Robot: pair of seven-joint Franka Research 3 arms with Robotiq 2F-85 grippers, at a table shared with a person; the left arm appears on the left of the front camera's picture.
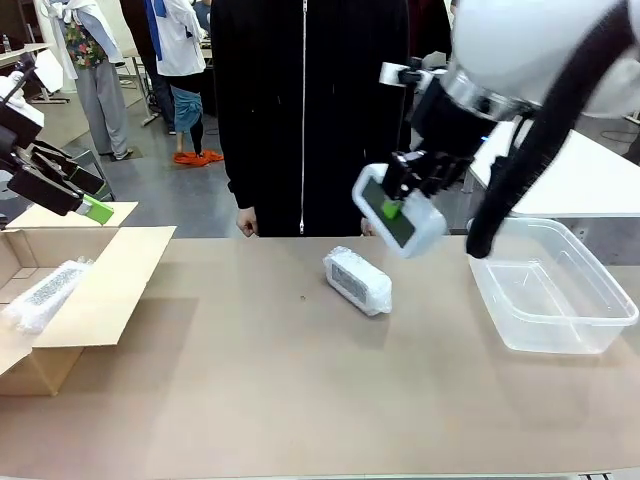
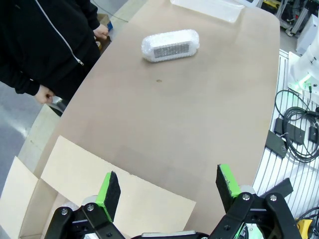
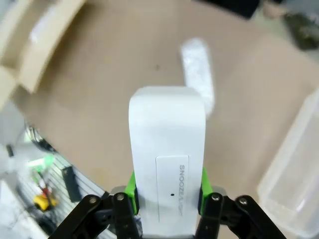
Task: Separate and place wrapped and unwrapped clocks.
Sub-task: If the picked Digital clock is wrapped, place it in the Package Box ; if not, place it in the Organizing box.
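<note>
Right gripper [image 1: 395, 206] clamped on bare white clock [image 3: 167, 124], raised above worktop [image 1: 300, 380]. Left gripper [image 2: 168, 186] spread wide, empty, over cardboard box [image 2: 124, 199].

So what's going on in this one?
The right arm holds the bare clock in its shut jaws, above the table near the clear bin. One wrapped clock lies mid-table; a second wrapped clock sits in the cardboard box. The left arm hovers over its flap, jaws open. A person stands opposite.
</note>
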